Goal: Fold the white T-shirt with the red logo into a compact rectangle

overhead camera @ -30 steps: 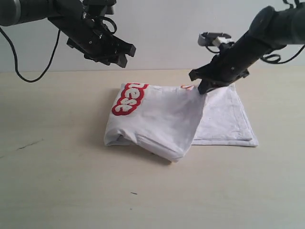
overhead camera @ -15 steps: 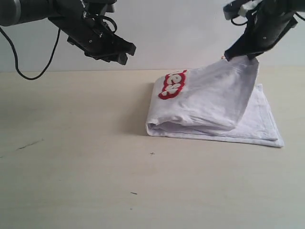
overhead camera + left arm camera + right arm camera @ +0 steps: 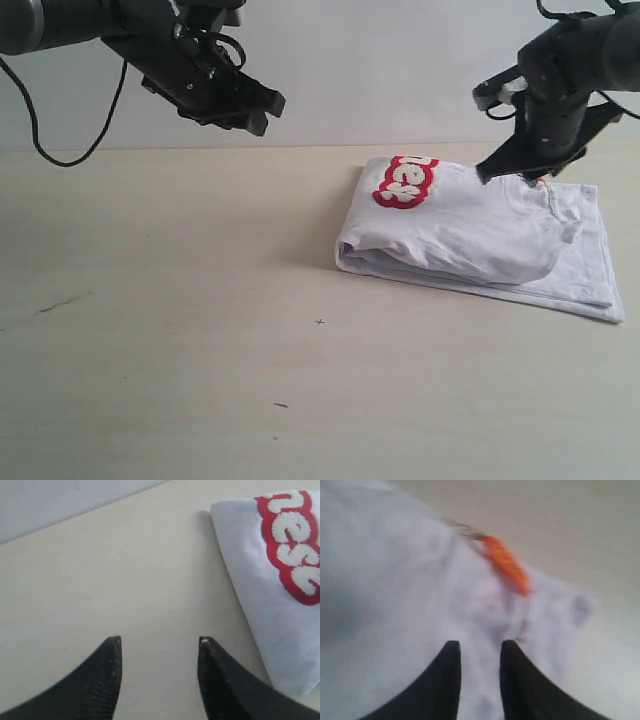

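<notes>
- The white T-shirt (image 3: 480, 240) lies on the pale table (image 3: 150, 300) at about 3 o'clock from the table's middle. It is already gathered into a rough rectangle.
- The upper layers form a soft, rounded pad. A flatter layer shows past them along the 3 to 5 o'clock edge, so in my judgement the corners are not yet squared.
- The red logo (image 3: 405, 183) faces up at the bundle's 10 o'clock corner. It is a bubbly red band with fuzzy white letters, cut short by the fold.
- The right gripper (image 3: 479, 647) hangs close over the far edge of the shirt, at about 1 o'clock of the bundle. Its jaws stand narrowly parted and I see no cloth drawn up between them. The wrist picture is blurred, so contact with the fabric cannot be ruled out.
- This position fits laying a fold down along that edge. The orange neck tag (image 3: 505, 565) lies just ahead of the jaws, which marks this as the collar end.
- The left gripper (image 3: 268, 112) hovers high at 10 o'clock of the scene, well apart from the shirt. Its jaws are about half open and hold nothing. It appears to be parked clear of the fold.
- The cloth is limp, matte cotton and it creases readily. The dark gripper fingers show ribbed inner faces.
</notes>
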`<action>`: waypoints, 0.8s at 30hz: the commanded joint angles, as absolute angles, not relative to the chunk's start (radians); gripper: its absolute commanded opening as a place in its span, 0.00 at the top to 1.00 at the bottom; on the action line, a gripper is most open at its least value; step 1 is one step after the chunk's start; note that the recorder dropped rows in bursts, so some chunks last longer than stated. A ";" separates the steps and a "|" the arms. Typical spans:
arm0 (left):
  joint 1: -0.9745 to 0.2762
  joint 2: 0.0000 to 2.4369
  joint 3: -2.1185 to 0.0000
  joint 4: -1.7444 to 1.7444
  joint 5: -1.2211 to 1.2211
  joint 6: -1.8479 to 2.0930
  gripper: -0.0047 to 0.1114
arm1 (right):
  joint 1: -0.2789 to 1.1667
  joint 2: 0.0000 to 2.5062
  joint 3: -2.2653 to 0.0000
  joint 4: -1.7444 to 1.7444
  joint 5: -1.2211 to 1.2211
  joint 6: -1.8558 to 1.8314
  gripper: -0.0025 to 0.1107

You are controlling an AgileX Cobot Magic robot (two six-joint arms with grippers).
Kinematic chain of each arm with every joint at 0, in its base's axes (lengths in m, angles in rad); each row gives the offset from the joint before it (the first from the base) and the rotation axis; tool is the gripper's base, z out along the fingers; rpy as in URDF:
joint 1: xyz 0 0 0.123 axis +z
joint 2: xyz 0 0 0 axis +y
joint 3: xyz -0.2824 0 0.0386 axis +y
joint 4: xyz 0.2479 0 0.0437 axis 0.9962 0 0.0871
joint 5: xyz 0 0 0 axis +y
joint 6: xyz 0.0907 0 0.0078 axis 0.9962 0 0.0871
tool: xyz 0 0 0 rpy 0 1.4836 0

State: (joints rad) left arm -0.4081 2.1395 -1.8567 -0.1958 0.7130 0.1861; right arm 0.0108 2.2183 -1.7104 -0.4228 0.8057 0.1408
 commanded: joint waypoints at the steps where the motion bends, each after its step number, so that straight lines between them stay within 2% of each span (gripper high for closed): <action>1: -0.406 2.136 -1.858 -0.196 0.704 0.207 0.68 | 0.024 2.262 -1.714 0.098 0.750 -0.227 0.98; 4: -0.400 2.121 -1.858 -0.195 0.709 0.212 0.96 | 0.058 2.329 -1.714 0.182 0.753 -0.250 0.98; 9: -0.347 2.088 -1.858 -0.197 0.751 0.201 0.96 | 0.189 2.401 -1.714 0.219 0.766 -0.295 0.98; 17: -0.282 2.011 -1.765 -0.198 0.750 0.197 0.96 | 0.307 2.432 -1.794 0.390 0.834 -0.449 0.98; 22: -0.269 1.985 -1.658 -0.257 0.738 0.303 0.96 | 0.320 2.428 -1.861 0.413 0.911 -0.444 0.97; 24: -0.269 1.985 -1.603 -0.404 0.728 0.468 0.96 | 0.315 2.401 -1.877 0.411 0.950 -0.455 0.93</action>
